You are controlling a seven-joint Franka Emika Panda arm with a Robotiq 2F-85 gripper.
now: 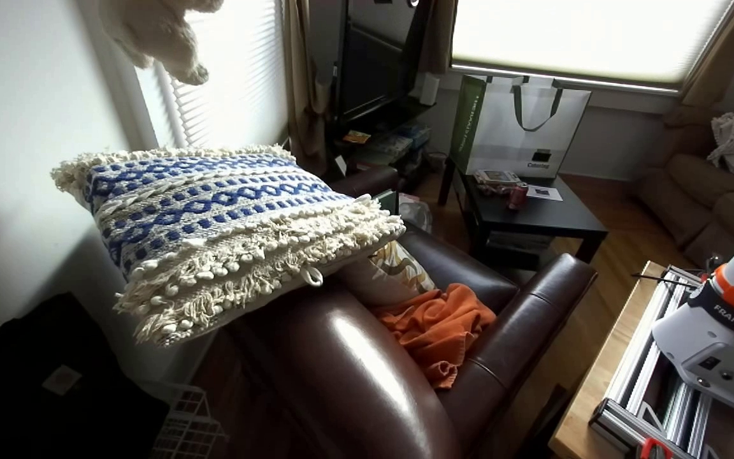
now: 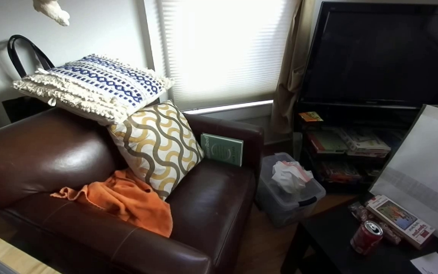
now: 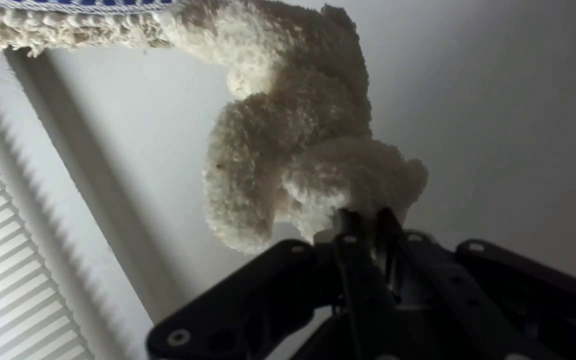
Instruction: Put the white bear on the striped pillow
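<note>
- Up in the air, higher than the fringed blue-and-cream striped pillow [image 1: 214, 204], my black two-fingered gripper [image 3: 368, 217] pinches the white plush bear [image 3: 313, 100] by one end!
- Narrow grip: soft fur might slip, and an off-centre drop could tip the pillow off the brown leather armchair [image 1: 367, 357].
- Over there, a clear plastic bin [image 2: 280, 211], crumpled white bag [image 2: 290, 177] on top; tall white-and-green shopping bag [image 1: 501, 137], insides hidden.

An orange cloth [image 2: 135, 199] lies beside a wavy-patterned cushion [image 2: 160, 146] on the brown armchair [image 2: 211, 198].
</note>
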